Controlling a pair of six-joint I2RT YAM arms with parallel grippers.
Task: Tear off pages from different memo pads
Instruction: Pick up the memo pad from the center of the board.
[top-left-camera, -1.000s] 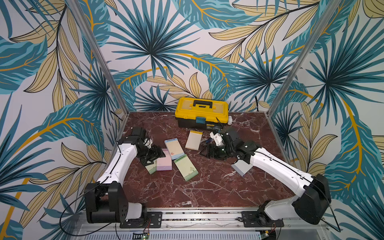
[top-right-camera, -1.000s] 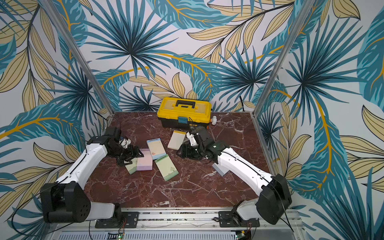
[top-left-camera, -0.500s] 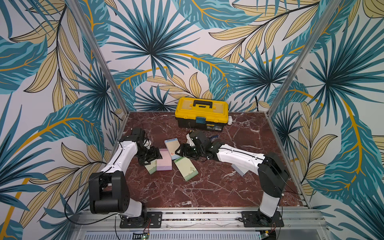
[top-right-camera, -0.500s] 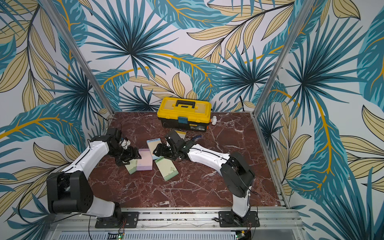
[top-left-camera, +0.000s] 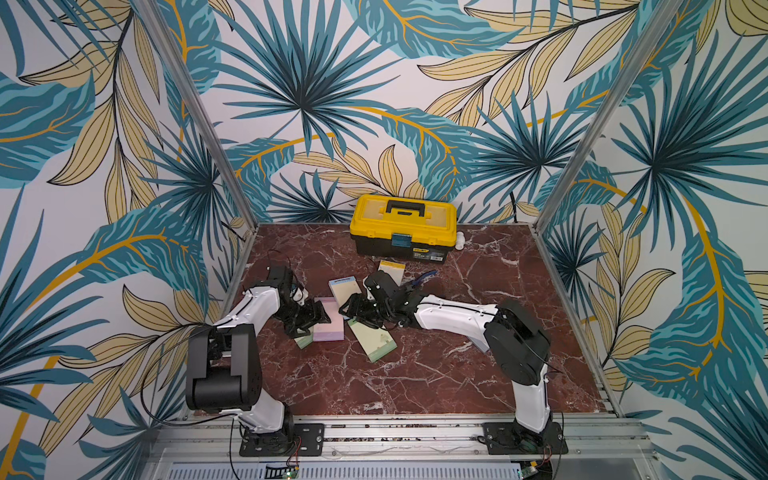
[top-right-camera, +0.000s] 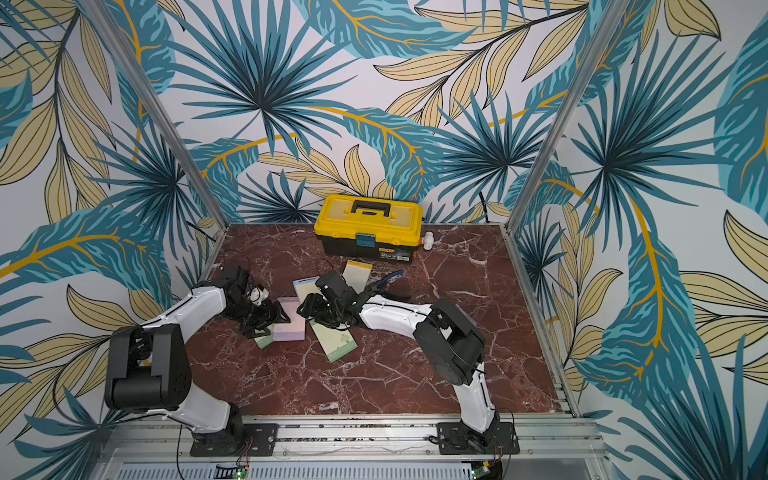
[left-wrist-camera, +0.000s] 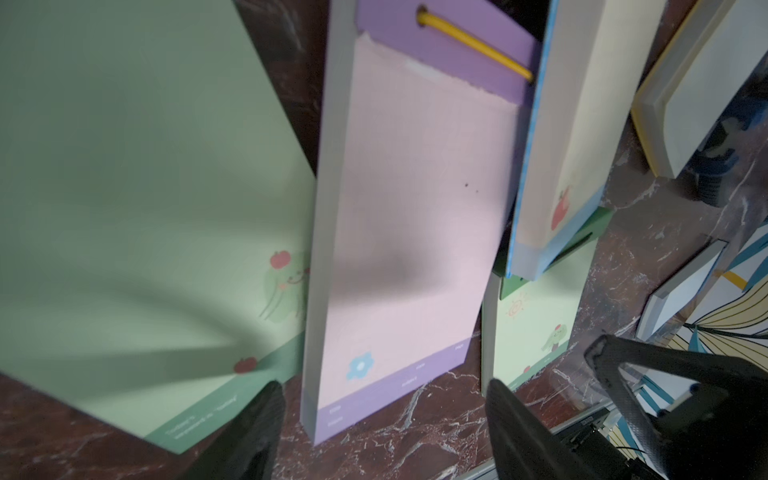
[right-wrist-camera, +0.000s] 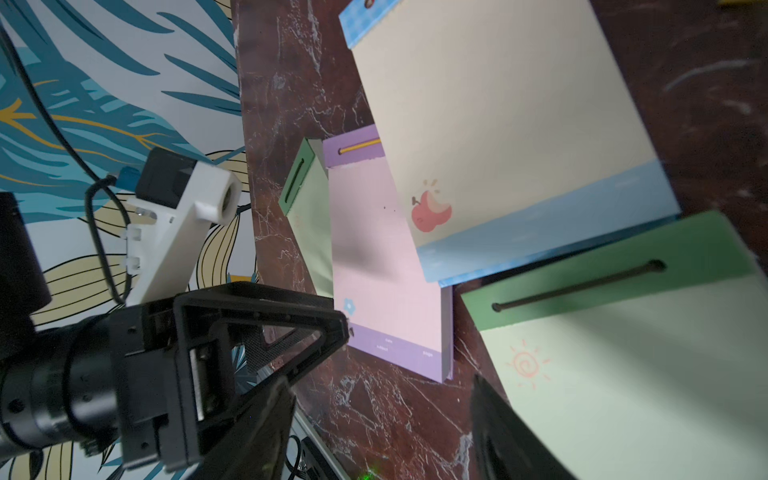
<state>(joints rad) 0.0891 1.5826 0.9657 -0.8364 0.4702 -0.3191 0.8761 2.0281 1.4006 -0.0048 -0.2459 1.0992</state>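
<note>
Lettering (left-wrist-camera: 410, 381) on pink pad (left-wrist-camera: 415, 208) unreadable

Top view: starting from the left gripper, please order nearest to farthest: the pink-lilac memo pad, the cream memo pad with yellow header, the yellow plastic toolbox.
From the left gripper, in a top view:
1. Pink-lilac memo pad, right at the gripper.
2. Cream memo pad with yellow header, farther back, mid-table.
3. Yellow plastic toolbox, against the back wall.
</note>
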